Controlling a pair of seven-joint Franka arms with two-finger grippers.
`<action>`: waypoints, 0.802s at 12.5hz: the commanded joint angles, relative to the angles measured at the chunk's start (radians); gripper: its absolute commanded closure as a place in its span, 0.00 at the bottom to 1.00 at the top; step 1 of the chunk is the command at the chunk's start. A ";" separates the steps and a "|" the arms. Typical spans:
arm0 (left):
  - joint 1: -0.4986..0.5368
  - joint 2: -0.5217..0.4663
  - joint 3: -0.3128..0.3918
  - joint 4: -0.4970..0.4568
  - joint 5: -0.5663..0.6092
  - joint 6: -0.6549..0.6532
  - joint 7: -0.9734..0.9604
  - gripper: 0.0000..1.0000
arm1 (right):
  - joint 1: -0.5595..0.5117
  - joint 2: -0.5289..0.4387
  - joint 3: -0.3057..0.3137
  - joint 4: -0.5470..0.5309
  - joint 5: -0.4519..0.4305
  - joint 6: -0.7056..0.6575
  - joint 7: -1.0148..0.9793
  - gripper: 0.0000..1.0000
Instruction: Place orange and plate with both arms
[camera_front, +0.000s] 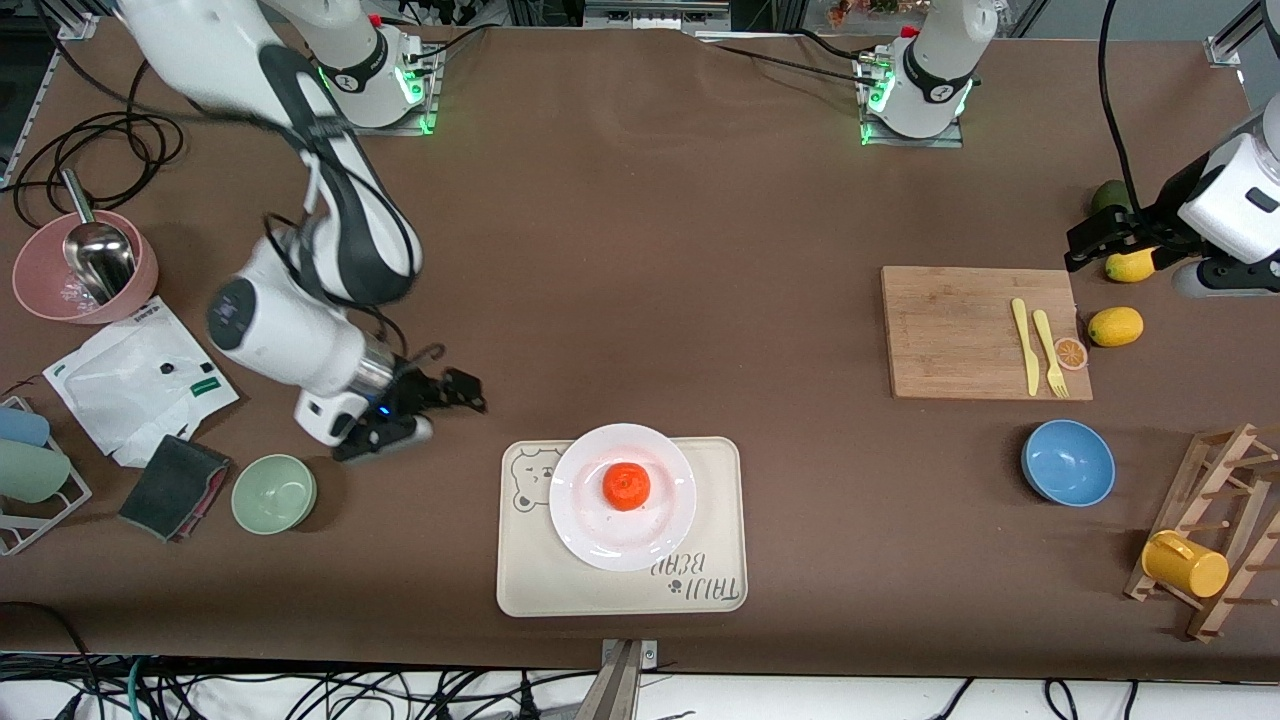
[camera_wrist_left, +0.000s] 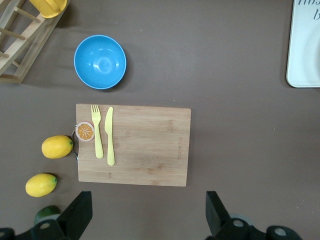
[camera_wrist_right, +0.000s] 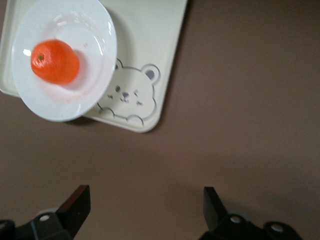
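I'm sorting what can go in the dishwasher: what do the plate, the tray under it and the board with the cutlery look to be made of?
The plate: glossy white, with sharp highlights, probably glazed ceramic, maybe melamine. The tray: matte cream with a printed bear, likely plastic. The board: pale wood or bamboo, with visible grain.

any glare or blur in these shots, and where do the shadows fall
Front view: sharp; green status lights glow at both arm bases; soft shadow under the right gripper on the brown table. Right wrist view: slightly soft; white highlights on the plate and a bright spot on the orange, which casts a pinkish shadow. Left wrist view: crisp; glossy sheen inside the blue bowl; left gripper fingers dark at the frame edge.
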 joint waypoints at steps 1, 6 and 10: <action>-0.003 0.011 -0.004 0.029 0.014 -0.026 0.016 0.00 | 0.002 -0.230 -0.031 -0.113 -0.159 -0.206 0.093 0.00; 0.000 0.011 -0.004 0.030 0.015 -0.026 0.017 0.00 | -0.052 -0.460 -0.034 -0.110 -0.238 -0.489 0.095 0.00; 0.000 0.011 -0.004 0.030 0.015 -0.026 0.017 0.00 | -0.098 -0.499 -0.034 -0.055 -0.294 -0.635 0.094 0.00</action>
